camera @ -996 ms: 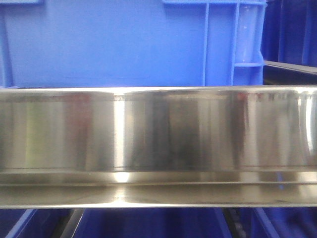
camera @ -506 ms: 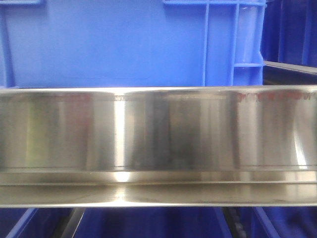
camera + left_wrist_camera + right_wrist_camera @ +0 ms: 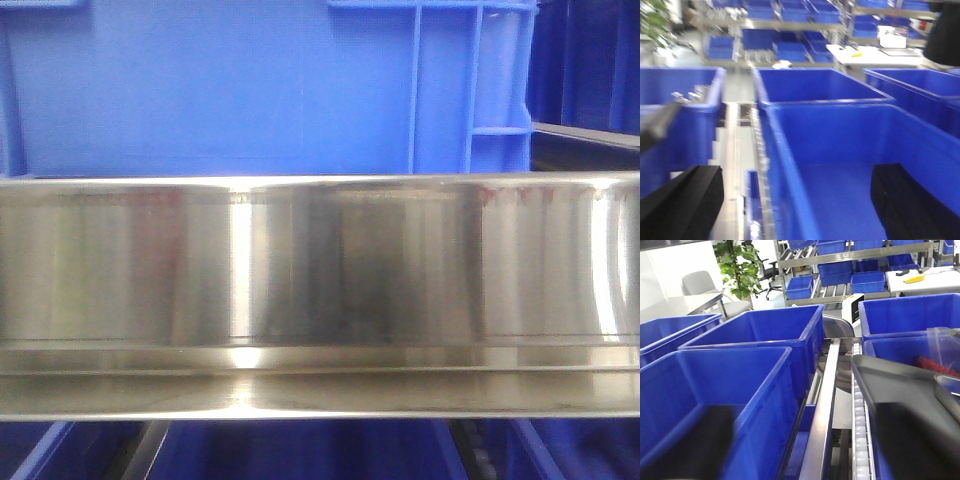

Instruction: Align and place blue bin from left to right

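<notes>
The blue bin (image 3: 250, 90) fills the top of the front view, its smooth wall and ribbed right corner standing just behind a steel rail. No gripper shows in that view. In the left wrist view my left gripper (image 3: 797, 205) is open, its black fingers (image 3: 680, 205) straddling the left wall of the near blue bin (image 3: 850, 150). One finger is outside the wall and the other inside. In the right wrist view my right gripper (image 3: 805, 445) is open. It spans the right wall of the near blue bin (image 3: 715, 385) and the rail beside it.
A shiny steel rail (image 3: 320, 260) crosses the front view. More blue bins (image 3: 815, 85) stand behind and beside the near one. A roller track (image 3: 858, 430) and a grey tray (image 3: 900, 385) lie to the right. Shelves of bins (image 3: 850, 270) and a plant (image 3: 740, 270) stand far back.
Only the reflections on the steel rail shift a little. The blue bin stays where it was in the front view.
</notes>
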`<action>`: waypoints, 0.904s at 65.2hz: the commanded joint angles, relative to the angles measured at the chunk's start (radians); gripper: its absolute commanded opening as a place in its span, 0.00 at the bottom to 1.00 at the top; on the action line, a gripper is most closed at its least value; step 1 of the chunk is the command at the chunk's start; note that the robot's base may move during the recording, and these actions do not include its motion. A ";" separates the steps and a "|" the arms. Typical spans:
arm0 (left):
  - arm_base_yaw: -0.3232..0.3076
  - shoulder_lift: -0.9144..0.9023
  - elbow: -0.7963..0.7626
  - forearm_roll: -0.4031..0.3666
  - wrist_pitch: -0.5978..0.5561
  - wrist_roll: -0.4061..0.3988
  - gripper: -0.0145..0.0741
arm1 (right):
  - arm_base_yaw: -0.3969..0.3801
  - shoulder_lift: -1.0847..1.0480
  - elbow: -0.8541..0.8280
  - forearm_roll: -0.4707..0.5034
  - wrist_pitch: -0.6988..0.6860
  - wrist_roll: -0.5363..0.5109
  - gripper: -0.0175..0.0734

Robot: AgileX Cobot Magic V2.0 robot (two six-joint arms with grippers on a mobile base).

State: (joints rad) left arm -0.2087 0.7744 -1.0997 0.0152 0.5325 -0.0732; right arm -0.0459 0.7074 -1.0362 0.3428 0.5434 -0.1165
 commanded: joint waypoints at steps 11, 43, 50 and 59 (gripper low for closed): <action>-0.019 0.128 -0.157 -0.050 0.087 0.013 0.73 | 0.023 0.078 -0.078 0.004 0.027 -0.044 0.82; -0.019 0.464 -0.512 -0.022 0.496 0.073 0.73 | 0.318 0.516 -0.527 -0.203 0.400 0.063 0.78; -0.019 0.550 -0.601 0.009 0.618 0.073 0.73 | 0.333 0.609 -0.631 -0.355 0.525 0.214 0.77; -0.019 0.658 -0.715 0.026 0.689 0.073 0.73 | 0.343 0.707 -0.766 -0.373 0.644 0.254 0.77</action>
State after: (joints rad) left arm -0.2199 1.3857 -1.7561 0.0312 1.2027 0.0000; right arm 0.2862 1.3792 -1.7310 0.0000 1.1327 0.1027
